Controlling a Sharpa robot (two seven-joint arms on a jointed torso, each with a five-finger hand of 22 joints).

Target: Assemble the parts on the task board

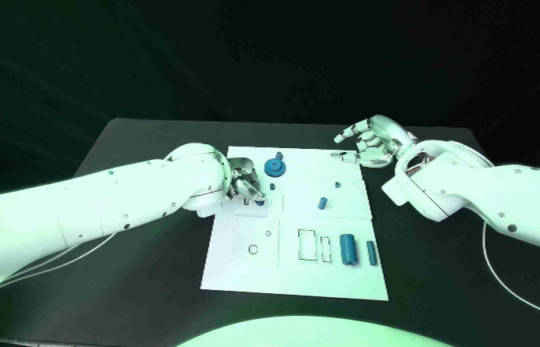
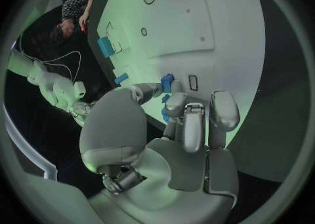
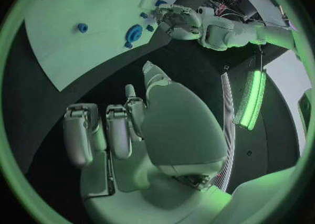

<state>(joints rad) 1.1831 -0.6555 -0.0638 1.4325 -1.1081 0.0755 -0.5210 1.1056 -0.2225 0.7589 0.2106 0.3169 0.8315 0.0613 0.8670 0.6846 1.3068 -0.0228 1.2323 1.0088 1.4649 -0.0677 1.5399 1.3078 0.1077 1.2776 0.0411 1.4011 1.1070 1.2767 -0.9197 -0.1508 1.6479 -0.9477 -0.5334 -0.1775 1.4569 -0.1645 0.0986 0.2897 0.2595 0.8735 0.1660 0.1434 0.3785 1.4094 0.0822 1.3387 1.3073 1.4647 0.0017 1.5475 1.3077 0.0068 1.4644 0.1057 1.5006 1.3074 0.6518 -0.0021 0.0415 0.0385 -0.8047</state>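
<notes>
White and flat, the task board (image 1: 295,273) lies in the middle of the head view on the black table (image 1: 147,140), its long sides running from the centre toward the lower edge of the frame; no writing or label can be read on it or on the arms. Dark table shows all round the board, widest at the lower left and lower right, and the room behind is dark. On the board, a round blue part (image 1: 275,166) stands near its upper edge, a small blue peg (image 1: 323,203) sits near the centre, and two blue bars (image 1: 349,249) lie side by side by the lower right edge, just right of a rectangular cutout (image 1: 307,243). A round hole (image 1: 254,249) lies in the lower left panel. The left hand (image 1: 249,185) sits over the board's upper left edge, just left of the round part; in the left wrist view its fingers (image 2: 196,124) are bent down with a small blue piece (image 2: 167,82) at the thumb tip, apparently pinched. The right hand (image 1: 371,140) hovers at the board's upper right corner, fingers curled loosely apart and holding nothing, as the right wrist view also shows.
</notes>
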